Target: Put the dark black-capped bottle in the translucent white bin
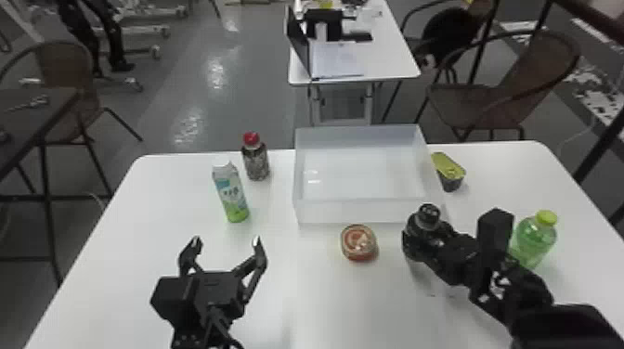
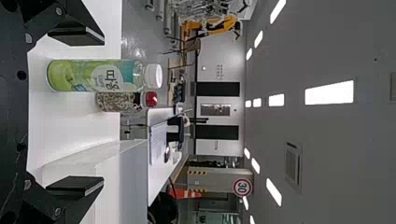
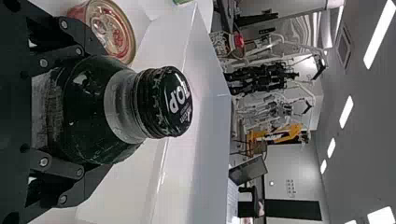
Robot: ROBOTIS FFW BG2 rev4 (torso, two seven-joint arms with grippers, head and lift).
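Dark bottle [image 3: 95, 112] (in right hand [image 1: 425, 235]), three others [image 1: 534, 237], two tins [image 1: 359, 243], one bin [image 1: 364, 211].

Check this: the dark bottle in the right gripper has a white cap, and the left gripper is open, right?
Not quite: the cap is black, as the right wrist view shows. The dark bottle is in the right gripper, and the left gripper is open.

Green bottle [image 1: 538, 236] partly behind right arm [image 1: 522, 290]; dark bottle [image 3: 93, 107], base hidden
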